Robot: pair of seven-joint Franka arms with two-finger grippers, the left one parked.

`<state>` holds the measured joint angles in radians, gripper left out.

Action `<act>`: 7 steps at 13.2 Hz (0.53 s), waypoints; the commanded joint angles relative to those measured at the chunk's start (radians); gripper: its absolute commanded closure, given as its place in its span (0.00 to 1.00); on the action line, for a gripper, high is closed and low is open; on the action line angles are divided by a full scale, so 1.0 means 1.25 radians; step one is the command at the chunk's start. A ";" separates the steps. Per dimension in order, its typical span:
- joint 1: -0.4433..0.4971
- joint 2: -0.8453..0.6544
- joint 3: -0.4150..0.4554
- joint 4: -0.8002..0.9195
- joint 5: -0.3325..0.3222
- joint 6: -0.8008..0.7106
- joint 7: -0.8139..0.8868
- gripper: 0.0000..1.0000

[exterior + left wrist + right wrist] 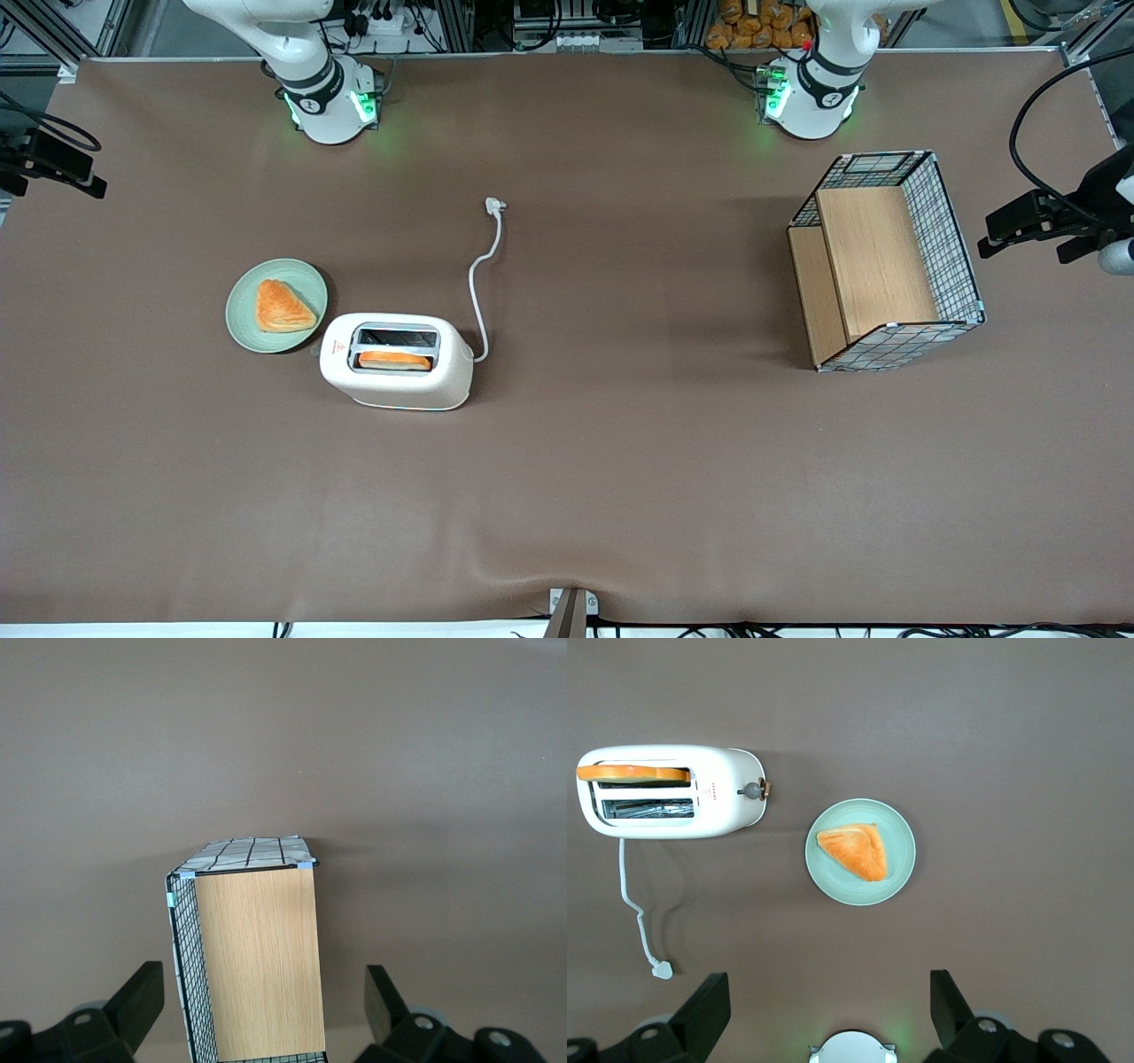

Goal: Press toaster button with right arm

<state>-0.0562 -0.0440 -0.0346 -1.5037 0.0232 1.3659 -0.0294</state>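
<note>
a brown mat [620, 461] covered the whole table under even light. along the frame's upper edge stood aluminium framing [461, 22] with tangled black cables [390, 18].

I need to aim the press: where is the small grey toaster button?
The small grey toaster button sticks out of the cream-white toaster's narrow end facing the pale green plate. The right arm's gripper hangs open high above them.

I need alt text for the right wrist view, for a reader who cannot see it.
The open gripper hangs high above a cream toaster, bread in one slot, its button facing a green plate that holds a pastry.
</note>
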 commanded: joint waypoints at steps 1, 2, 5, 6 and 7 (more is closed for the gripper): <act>-0.010 0.012 0.009 0.022 -0.003 -0.016 0.020 0.00; -0.011 0.012 0.009 0.026 -0.003 -0.016 0.028 0.00; -0.005 0.012 0.009 0.026 -0.004 -0.020 0.026 0.00; -0.010 0.013 0.009 0.026 0.000 -0.034 0.026 0.00; -0.013 0.024 0.009 0.026 0.003 -0.040 0.025 0.00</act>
<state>-0.0563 -0.0428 -0.0332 -1.5032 0.0233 1.3487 -0.0108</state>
